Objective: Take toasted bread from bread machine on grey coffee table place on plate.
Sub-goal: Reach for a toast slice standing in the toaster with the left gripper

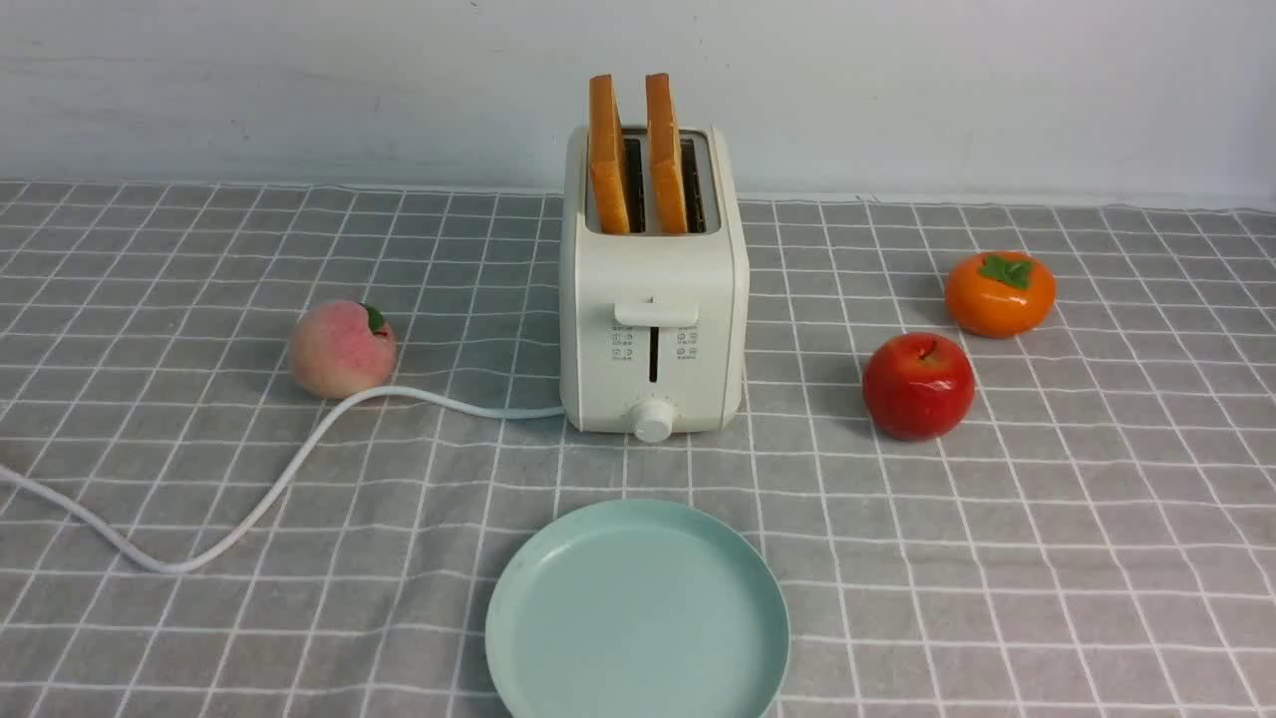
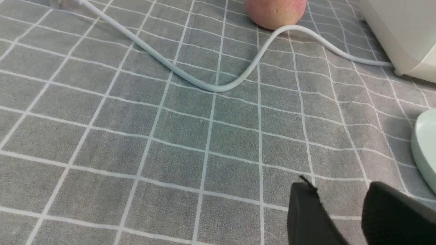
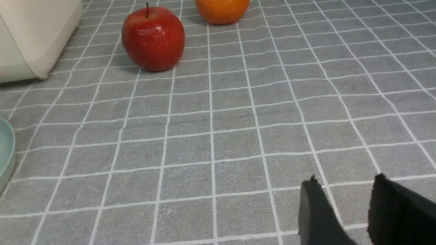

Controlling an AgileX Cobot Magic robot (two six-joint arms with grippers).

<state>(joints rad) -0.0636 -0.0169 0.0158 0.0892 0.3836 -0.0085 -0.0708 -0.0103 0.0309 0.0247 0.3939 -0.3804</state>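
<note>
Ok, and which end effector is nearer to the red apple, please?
The right. The right end effector is on the near side of the red apple, not touching it; the left end effector is farther, beyond the plate.

- Left gripper (image 2: 337, 185) — seen only in its own wrist view, dark fingers parted, nothing between the tips.
- Right gripper (image 3: 347, 178) — likewise in its own wrist view, fingers apart and empty, though the blurred tips make the exact spread hard to judge.
</note>
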